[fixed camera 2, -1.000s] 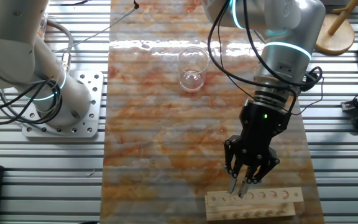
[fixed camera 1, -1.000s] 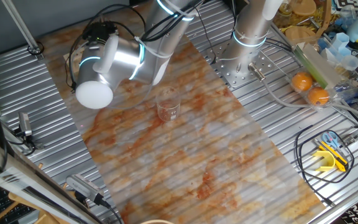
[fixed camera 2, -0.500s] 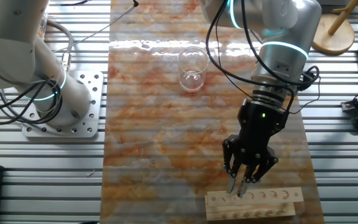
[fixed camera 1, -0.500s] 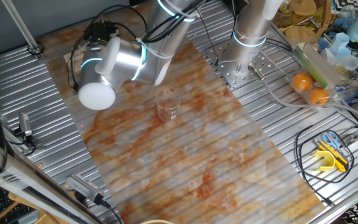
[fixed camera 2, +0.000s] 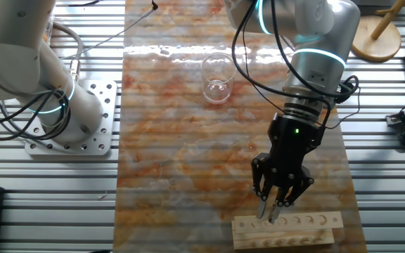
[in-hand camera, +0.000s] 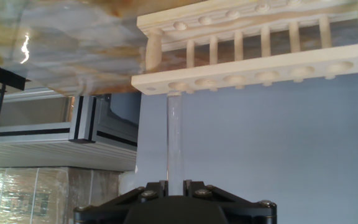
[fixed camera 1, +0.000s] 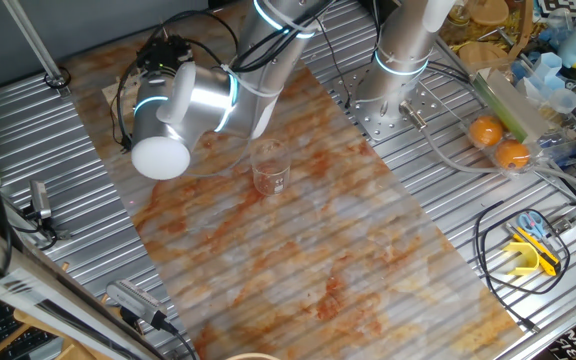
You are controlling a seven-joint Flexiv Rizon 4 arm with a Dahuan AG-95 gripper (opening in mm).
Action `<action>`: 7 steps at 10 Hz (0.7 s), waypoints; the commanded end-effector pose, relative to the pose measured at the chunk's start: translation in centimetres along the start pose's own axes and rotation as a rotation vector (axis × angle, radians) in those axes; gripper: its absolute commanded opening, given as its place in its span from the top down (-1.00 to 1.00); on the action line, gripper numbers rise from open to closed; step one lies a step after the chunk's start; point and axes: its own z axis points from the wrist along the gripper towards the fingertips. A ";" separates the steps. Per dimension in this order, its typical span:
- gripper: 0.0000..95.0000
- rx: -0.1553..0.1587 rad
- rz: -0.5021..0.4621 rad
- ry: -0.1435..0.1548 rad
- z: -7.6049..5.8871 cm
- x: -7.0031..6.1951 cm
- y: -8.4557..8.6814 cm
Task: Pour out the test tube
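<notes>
Hand view: the slim clear glass test tube runs straight from between the 2 black fingers of the gripper to the pale wooden rack with a row of holes. Its far end meets the rack's near rail at the end hole; whether it sits in the hole or just clear of it cannot be told. The fingers stand close on either side of the tube and appear clamped on it.

The other fixed view: the gripper points nearly level toward the rack, at the rack's left end. The rack lies at the near edge of the orange-and-grey marbled mat. The tube itself is nearly invisible here. A wide clear glass beaker stands upright on the mat, well apart from the rack, toward the far side.

One fixed view: the silver arm blocks the rack and gripper. The beaker stands just beside the arm. 2 oranges lie well away from the rack, off the mat.
</notes>
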 end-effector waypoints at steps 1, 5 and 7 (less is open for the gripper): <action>1.00 0.005 0.001 0.000 0.3 -0.3 0.0; 1.00 0.011 0.004 0.004 0.4 -0.6 0.0; 1.00 0.016 0.005 0.008 0.5 -0.9 0.0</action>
